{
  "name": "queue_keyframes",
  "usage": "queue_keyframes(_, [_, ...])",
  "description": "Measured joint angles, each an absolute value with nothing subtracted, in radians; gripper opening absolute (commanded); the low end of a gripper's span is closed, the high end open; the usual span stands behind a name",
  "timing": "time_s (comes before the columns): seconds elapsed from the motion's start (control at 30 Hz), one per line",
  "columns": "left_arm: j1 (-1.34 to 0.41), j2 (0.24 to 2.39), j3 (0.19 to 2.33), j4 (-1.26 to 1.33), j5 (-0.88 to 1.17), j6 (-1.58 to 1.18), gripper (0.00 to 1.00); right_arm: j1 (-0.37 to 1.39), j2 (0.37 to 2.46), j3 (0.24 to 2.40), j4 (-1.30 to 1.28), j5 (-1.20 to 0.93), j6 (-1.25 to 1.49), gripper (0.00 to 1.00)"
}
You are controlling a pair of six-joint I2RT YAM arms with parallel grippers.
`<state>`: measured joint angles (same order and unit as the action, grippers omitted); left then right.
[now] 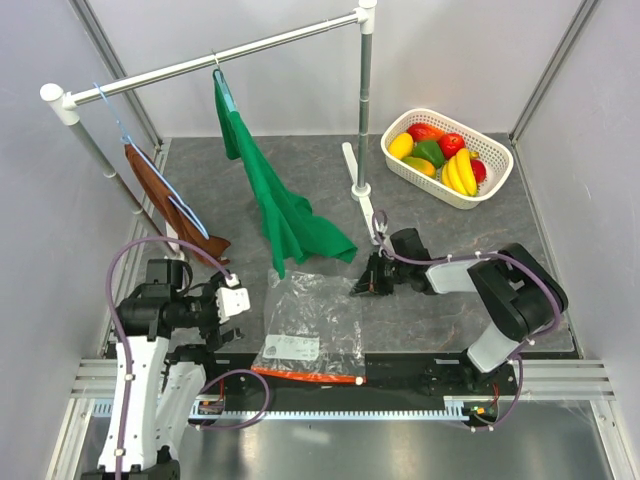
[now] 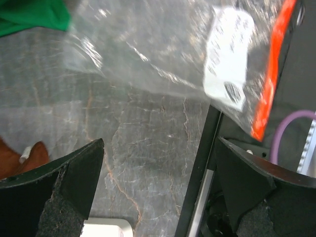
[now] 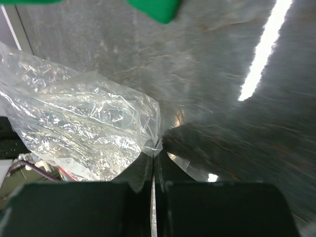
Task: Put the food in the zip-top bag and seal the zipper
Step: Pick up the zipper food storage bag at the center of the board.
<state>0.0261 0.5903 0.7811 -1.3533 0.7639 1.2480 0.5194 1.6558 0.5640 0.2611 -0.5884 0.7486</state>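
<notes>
The clear zip-top bag [image 1: 310, 325] lies flat near the table's front, its orange-red zipper [image 1: 305, 376] along the near edge. My right gripper [image 1: 365, 287] is shut on the bag's far right corner [image 3: 156, 148], the plastic pinched between its fingertips. My left gripper [image 1: 228, 325] is open and empty just left of the bag; its wrist view shows the bag [image 2: 148, 54], white label [image 2: 227, 57] and zipper [image 2: 271, 79] ahead. The food [image 1: 440, 155], a banana bunch, green pepper, red pieces and a lemon, sits in the white basket [image 1: 495, 180] at the far right.
A green cloth [image 1: 285, 215] hangs from a white rail [image 1: 220, 60] and drapes onto the table just beyond the bag. A brown cloth [image 1: 170, 205] hangs at the left. The rail's upright post [image 1: 362, 150] stands between the bag and the basket.
</notes>
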Motion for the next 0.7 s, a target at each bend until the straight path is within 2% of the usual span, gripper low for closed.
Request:
queue_keyframes(0.27, [-0.035, 0.640, 0.723, -1.342, 0.748, 1.387, 0.99, 0.347, 1.554, 0.593, 0.072, -0.587, 0.670, 0.00])
queue_keyframes(0.37, [-0.168, 0.677, 0.717, -1.287, 0.714, 1.362, 0.97, 0.301, 1.548, 0.647, -0.027, -0.583, 0.605, 0.00])
queue_keyframes(0.53, [-0.529, 0.863, 0.717, -1.091, 0.609, 1.161, 0.92, 0.255, 1.559, 0.738, -0.150, -0.581, 0.516, 0.00])
queue_keyframes(0.7, [-0.758, 1.002, 0.717, -0.918, 0.489, 0.984, 0.88, 0.204, 1.599, 0.799, -0.257, -0.573, 0.442, 0.00])
